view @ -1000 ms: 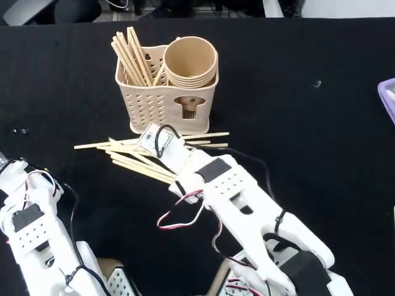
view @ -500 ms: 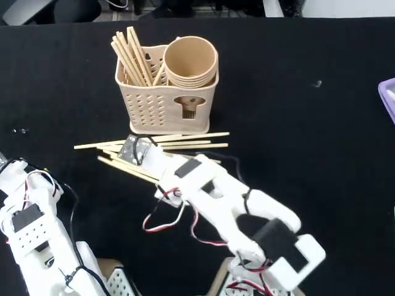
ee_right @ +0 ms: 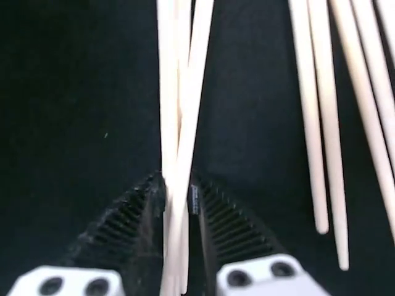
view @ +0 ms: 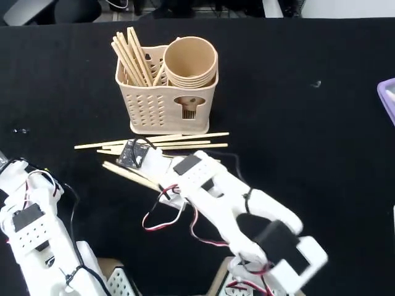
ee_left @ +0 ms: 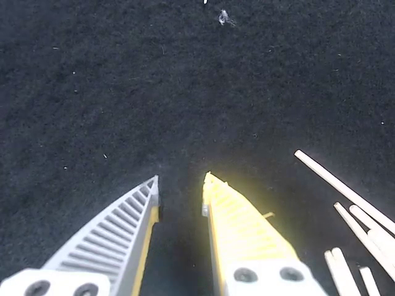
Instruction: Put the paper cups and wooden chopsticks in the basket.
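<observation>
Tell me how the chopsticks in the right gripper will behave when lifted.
The chopsticks look thin and straight, so they should stay stiff and feel light. The right gripper pinches a few together, not quite parallel, so one may slip or pivot out. Much length sticks out past the grip, so the bundle may tilt.

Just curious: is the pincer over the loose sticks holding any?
Yes, holding: the right pincer is shut on a few chopsticks, pinched between its jaws.

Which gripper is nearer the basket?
Right. The right gripper sits at the loose chopsticks just in front of the basket; the left gripper is over bare table, farther off.
</observation>
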### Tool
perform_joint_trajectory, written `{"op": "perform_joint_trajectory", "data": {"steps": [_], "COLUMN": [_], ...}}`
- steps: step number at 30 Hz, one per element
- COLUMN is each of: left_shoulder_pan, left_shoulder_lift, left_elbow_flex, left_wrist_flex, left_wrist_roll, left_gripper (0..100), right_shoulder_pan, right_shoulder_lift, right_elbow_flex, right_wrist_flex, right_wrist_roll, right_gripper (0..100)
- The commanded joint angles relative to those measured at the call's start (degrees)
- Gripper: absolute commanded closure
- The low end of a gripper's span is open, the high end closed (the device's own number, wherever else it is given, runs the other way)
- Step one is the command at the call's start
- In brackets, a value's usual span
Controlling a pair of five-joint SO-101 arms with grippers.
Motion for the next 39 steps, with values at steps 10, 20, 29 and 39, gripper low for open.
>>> {"op": "perform_joint_trajectory", "data": {"steps": [10,20,29,39], "left_shoulder_pan": [-0.3,-0.3,-0.2,-0.3], "left_shoulder_lift": [-0.2,-0.2,-0.2,-0.2], "left_elbow_flex": [-1.8,-1.8,-1.8,-1.8], "left_wrist_flex": [-1.1,-1.1,-1.1,-1.1], "left_wrist_roll": [0.3,0.3,0.3,0.3], "left_gripper": [87,87,87,87], "right_shoulder_pan": [-0.3,-0.5,-5.6,-7.6], "right_shoulder_lift": [-13.3,-13.3,-13.1,-3.9], "right_elbow_flex": [7.5,9.6,8.0,6.6], "right_wrist_flex": [1.7,-2.0,-6.8,-9.3], "right_wrist_roll": [0.4,-1.3,-6.3,-6.4], "right_gripper": [98.5,97.6,83.5,83.2]}}
